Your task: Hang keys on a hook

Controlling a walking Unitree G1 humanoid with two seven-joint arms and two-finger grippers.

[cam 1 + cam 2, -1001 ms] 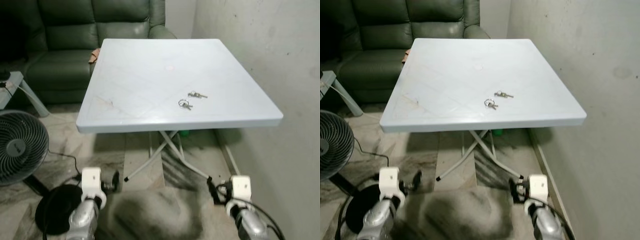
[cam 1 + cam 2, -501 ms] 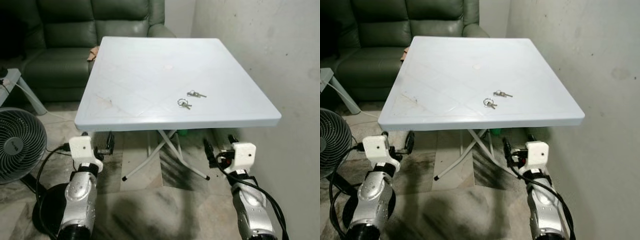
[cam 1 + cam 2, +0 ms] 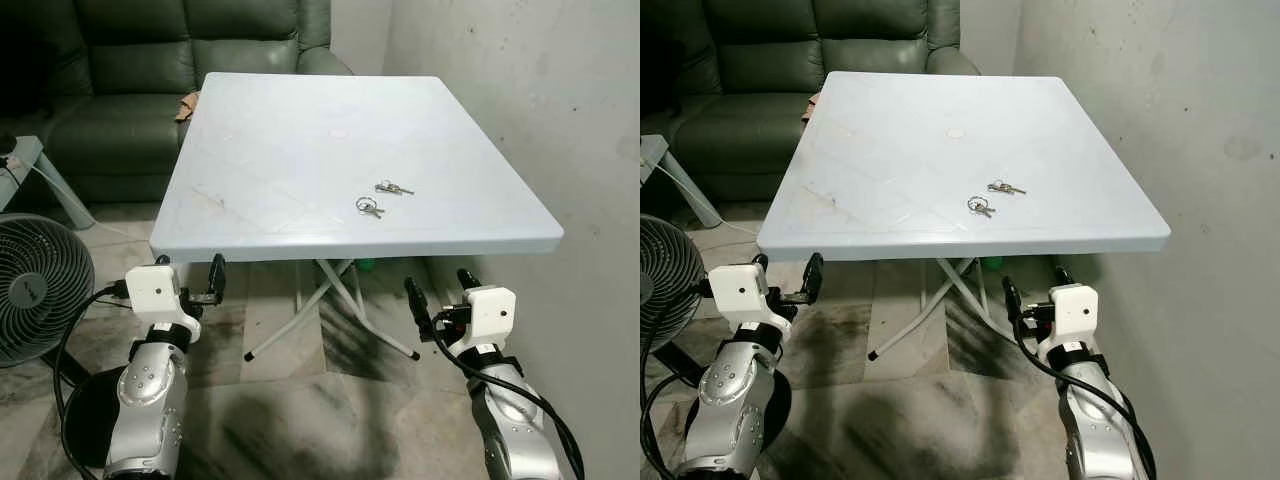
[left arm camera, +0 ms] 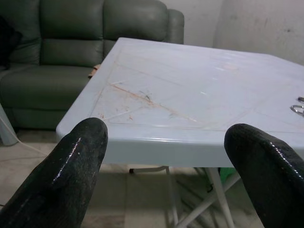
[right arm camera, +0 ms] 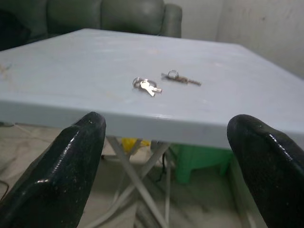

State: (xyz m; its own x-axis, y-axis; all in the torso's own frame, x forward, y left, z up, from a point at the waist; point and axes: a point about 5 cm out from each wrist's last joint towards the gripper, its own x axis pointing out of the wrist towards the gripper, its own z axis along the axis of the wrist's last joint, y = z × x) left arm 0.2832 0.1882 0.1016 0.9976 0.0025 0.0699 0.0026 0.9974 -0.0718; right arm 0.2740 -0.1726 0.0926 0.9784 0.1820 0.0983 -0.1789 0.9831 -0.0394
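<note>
On the pale blue square plastic folding table (image 3: pixel 250 150), two small silver key bunches on rings (image 3: pixel 369 207) (image 3: pixel 394 188) lie side by side toward the near right edge. Right gripper (image 3: pixel 440 300), fingers spread and empty, sits in front of that edge, nearer the keys. Left gripper (image 3: pixel 190 285), likewise spread and empty, is farther off. No hook is visible.

One white folding table (image 3: pixel 300 150) fills the middle of the frame. Two sets of keys lie on it right of centre: one key ring (image 3: pixel 368 207) nearer the front edge, a second bunch of keys (image 3: pixel 393 188) just behind it. One green sofa (image 3: pixel 150 60) sits at the upper left, one floor fan (image 3: pixel 40 290) at the left edge. Two grippers below, the left gripper (image 3: pixel 190 283) and the right gripper (image 3: pixel 438 300).
</note>
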